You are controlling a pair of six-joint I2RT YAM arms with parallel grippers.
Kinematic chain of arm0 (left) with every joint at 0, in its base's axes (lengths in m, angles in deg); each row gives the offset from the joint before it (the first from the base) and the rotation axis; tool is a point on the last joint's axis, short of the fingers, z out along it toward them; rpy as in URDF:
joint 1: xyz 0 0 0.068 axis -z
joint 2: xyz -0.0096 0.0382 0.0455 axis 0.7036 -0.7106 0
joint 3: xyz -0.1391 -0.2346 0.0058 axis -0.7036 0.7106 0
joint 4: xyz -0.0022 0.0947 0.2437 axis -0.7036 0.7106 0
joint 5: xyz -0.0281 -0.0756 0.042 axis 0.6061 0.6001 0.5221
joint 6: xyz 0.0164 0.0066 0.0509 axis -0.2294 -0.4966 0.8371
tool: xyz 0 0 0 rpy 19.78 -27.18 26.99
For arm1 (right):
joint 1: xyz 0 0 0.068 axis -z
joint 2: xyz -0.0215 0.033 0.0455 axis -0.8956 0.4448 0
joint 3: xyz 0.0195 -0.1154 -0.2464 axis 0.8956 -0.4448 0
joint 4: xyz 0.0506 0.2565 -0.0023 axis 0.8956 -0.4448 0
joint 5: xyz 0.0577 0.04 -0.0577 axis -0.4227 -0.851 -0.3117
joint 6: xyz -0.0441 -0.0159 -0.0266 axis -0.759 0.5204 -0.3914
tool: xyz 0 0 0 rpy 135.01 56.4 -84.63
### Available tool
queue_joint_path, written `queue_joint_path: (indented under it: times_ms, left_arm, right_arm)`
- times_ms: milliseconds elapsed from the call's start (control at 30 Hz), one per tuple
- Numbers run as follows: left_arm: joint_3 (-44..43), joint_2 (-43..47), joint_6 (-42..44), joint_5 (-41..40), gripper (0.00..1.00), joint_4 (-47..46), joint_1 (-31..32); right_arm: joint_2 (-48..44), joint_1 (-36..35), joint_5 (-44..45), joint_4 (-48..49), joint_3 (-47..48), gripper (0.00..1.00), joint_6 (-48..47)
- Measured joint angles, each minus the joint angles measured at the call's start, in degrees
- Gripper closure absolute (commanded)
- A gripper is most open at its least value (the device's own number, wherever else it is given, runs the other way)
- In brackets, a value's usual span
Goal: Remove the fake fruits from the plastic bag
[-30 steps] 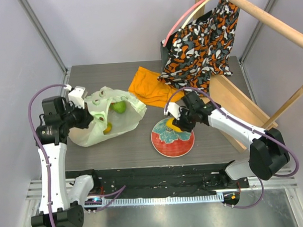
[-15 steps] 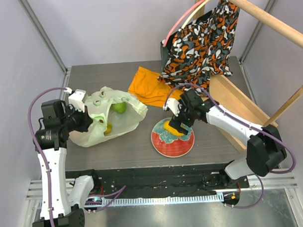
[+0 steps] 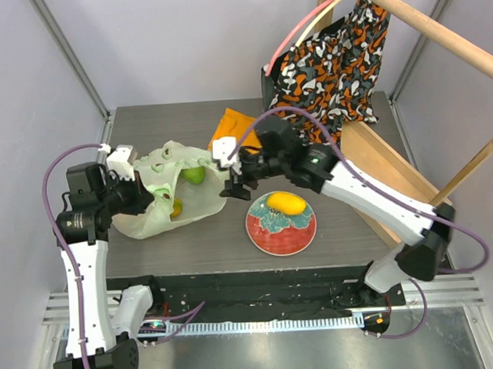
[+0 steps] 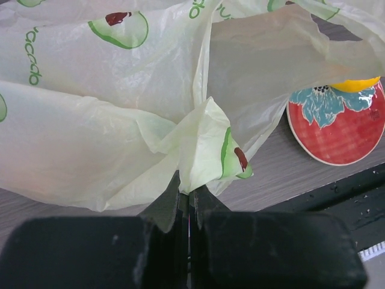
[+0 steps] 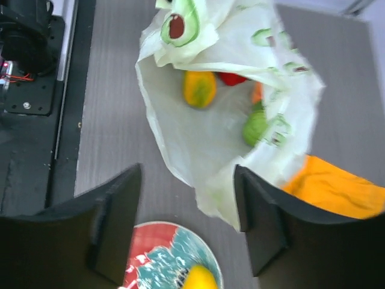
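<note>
The pale-green plastic bag [image 3: 178, 187] lies open on the left of the table. Inside it I see a yellow mango [image 5: 200, 88], a red fruit [image 5: 231, 78], a green round fruit [image 5: 255, 125] and a bit of orange. My left gripper [image 3: 142, 196] is shut on a fold of the plastic bag [image 4: 198, 159], holding it up. A yellow mango [image 3: 285, 203] lies on the red floral plate [image 3: 280, 228]. My right gripper [image 3: 236, 178] is open and empty, between the bag's mouth and the plate.
An orange cloth [image 3: 241, 140] lies behind the bag. An orange-black patterned fabric bag [image 3: 327, 68] hangs from a wooden frame [image 3: 408, 167] at the back right. The table's front edge [image 3: 241, 274] is near the plate.
My right gripper let go of the yellow mango on the plate, rose and swung left to the bag's mouth. My left gripper still holds the bag.
</note>
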Motion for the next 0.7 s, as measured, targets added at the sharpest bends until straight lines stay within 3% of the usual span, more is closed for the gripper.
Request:
queue_joint_path:
  times_ms: [167, 433, 567, 700]
  left_arm:
    - [-0.6, 1.2, -0.7, 0.7, 1.0, 1.4, 0.0]
    - [-6.4, 2.9, 1.3, 2.3, 1.0, 6.7, 0.0]
    - [-8.9, 3.8, 2.4, 4.4, 1.0, 8.2, 0.0]
    - [-10.7, 5.1, 3.1, 6.9, 1.0, 9.8, 0.0]
  right_arm:
    - [13.0, -2.1, 0.2, 4.8, 0.2, 0.43, 4.0]
    - [28.6, -1.0, 20.1, 19.5, 0.5, 0.38, 15.9]
    - [26.7, 0.0, 27.9, 25.8, -3.9, 0.43, 14.4]
    - [15.8, -1.6, 29.5, 27.1, -19.0, 0.44, 12.2]
